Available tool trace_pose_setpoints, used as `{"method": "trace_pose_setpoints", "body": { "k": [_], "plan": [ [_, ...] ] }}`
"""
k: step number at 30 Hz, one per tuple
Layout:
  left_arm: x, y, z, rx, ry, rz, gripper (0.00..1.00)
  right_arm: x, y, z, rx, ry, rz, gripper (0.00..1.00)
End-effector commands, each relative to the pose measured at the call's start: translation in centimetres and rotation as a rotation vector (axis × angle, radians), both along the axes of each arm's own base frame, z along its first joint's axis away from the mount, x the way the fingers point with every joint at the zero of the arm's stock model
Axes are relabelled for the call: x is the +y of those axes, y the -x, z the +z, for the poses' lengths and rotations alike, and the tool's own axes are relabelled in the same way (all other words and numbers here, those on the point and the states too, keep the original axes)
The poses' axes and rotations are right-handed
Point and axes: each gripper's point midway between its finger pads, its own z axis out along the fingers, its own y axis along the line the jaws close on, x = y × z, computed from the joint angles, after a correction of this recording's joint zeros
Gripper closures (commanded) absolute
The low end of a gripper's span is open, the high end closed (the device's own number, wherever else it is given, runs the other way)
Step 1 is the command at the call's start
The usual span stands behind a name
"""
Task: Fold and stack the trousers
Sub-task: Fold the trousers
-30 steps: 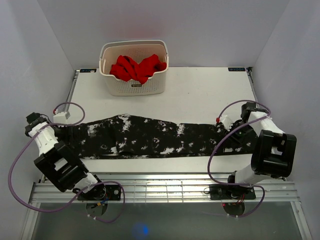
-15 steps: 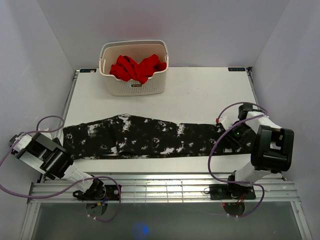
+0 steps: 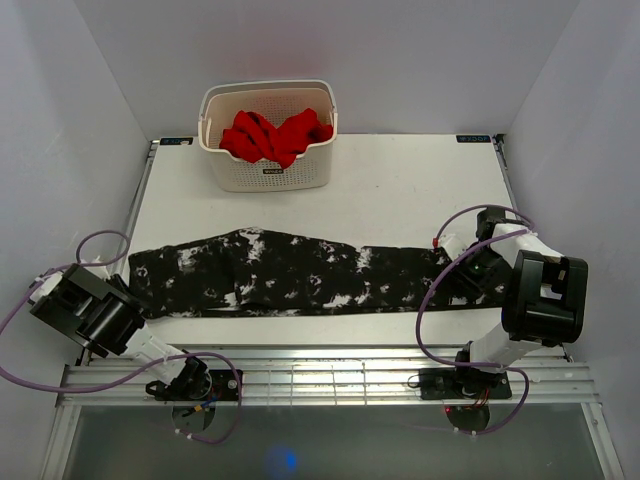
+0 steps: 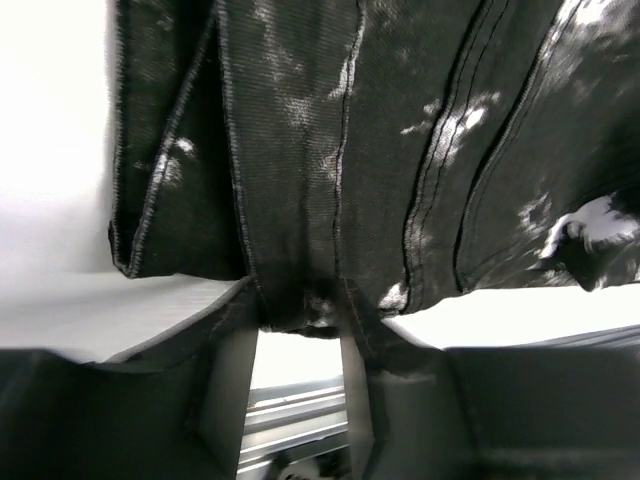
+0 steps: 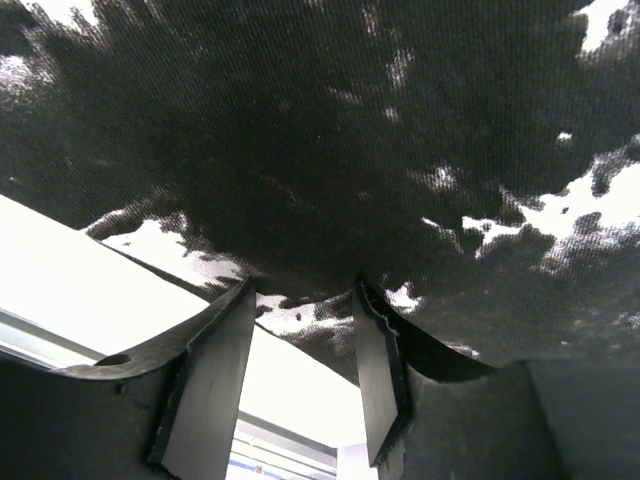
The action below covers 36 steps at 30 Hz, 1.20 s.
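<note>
Black trousers [image 4: 330,150] flecked with white fill the upper frame, with stitched seams running down to a hemmed edge. That edge hangs at the tips of the left gripper [image 4: 297,335], whose two dark fingers [image 4: 232,390] stand apart with a clear gap between them. White table [image 4: 50,120] shows on the left, and a metal rail [image 4: 290,412] shows through the gap.

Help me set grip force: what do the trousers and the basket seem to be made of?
The trousers look like woven cotton twill or denim, matte black with white speckles. The wrist views show a fine ribbed weave and stitched seams. The basket is probably moulded plastic, cream-coloured, judging by its evenly perforated walls and smooth rim.
</note>
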Motion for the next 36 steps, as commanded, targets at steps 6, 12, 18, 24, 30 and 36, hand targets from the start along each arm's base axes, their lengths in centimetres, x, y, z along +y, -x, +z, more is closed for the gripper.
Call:
{"method": "trace_pose_setpoints", "body": {
  "k": [6, 12, 18, 24, 30, 36],
  "plan": [
    [2.5, -2.3, 3.5, -0.124, -0.108, 0.010, 0.96, -1.7, 0.1, -1.1, -0.004, 0.087, 0.021, 0.55],
    [7.0, -3.4, 5.6, -0.144, -0.295, -0.041, 1.00, -2.7, 0.3, -1.6, 0.002, 0.141, 0.040, 0.58],
    [9.7, -3.1, 3.3, -0.074, -0.415, -0.107, 1.00, -3.2, 0.5, -2.0, 0.010, 0.170, 0.053, 0.59],
    [6.9, -2.2, 2.1, -0.079, -0.410, -0.284, 0.64, -3.4, 1.4, -1.6, 0.028, 0.181, 0.086, 0.60],
    [1.5, -3.4, 9.7, -0.374, -0.482, -0.574, 0.08, 2.4, -1.6, 4.7, -0.082, -0.106, 0.095, 0.49],
    [-8.8, -10.6, 15.0, -0.643, -0.474, -0.798, 0.07, 12.3, -6.3, 12.3, -0.245, -0.403, 0.185, 0.33]
  ]
}}
